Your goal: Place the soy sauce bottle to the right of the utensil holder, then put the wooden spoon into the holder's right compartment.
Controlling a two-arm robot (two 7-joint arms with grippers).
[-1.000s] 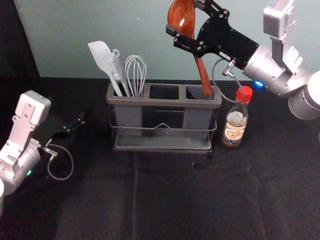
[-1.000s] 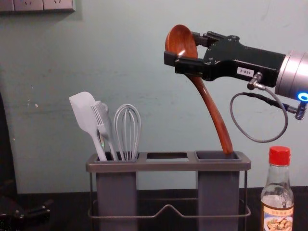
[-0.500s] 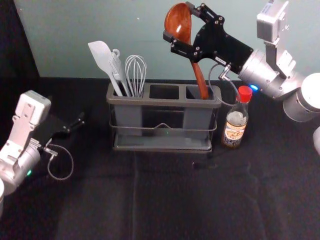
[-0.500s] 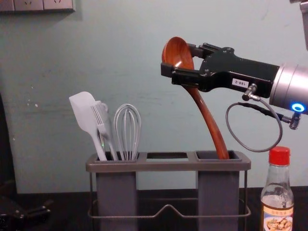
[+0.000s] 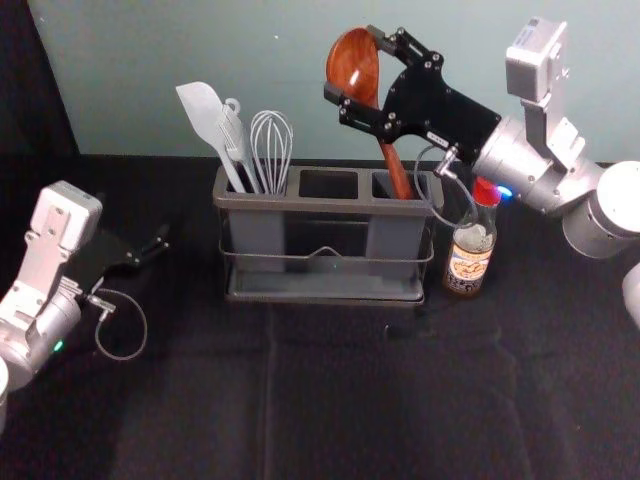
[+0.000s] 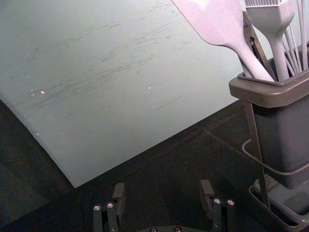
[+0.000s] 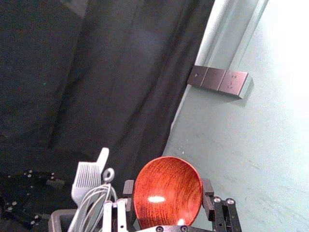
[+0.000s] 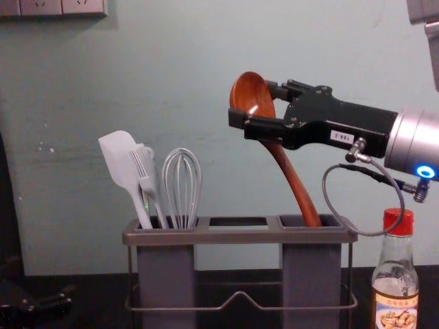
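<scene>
My right gripper (image 5: 352, 68) is shut on the wooden spoon (image 5: 395, 165) by its bowl, above the right side of the utensil holder (image 5: 328, 204). In the chest view the spoon (image 8: 293, 181) leans, with its handle's lower end inside the right compartment. The right wrist view shows the spoon's bowl (image 7: 168, 191) between both fingers of the right gripper (image 7: 168, 195). The soy sauce bottle (image 5: 470, 250) stands upright just right of the holder, its red cap partly behind the gripper's cable. My left gripper (image 5: 152, 250) is parked at the left, open and empty; the left wrist view shows that gripper (image 6: 164, 193) too.
A white spatula (image 5: 206, 120), a brush (image 5: 237, 145) and a whisk (image 5: 271, 150) stand in the holder's left compartment. The middle compartment (image 5: 328, 184) is empty. A pale wall (image 5: 180, 50) rises behind the dark table (image 5: 340, 400).
The right gripper has come down with the spoon and moved slightly left, so the handle reaches deeper into the right compartment. The left arm, holder and bottle have stayed put.
</scene>
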